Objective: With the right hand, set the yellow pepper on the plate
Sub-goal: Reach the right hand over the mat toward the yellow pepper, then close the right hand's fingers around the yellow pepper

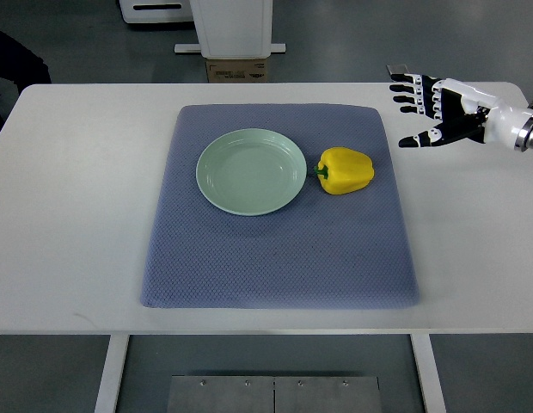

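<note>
A yellow pepper [346,170] with a green stem lies on its side on the blue-grey mat [279,249], just right of a pale green plate [250,170]. The stem points toward the plate's rim. The plate holds nothing. My right hand [419,110] comes in from the right edge, above the bare table right of the mat, up and to the right of the pepper. Its fingers are spread and hold nothing. It does not touch the pepper.
The white table [69,215] carries the mat in its middle. Beyond the far edge stand a white pedestal [232,26] and a cardboard box [237,69]. A dark object [13,60] shows at the far left.
</note>
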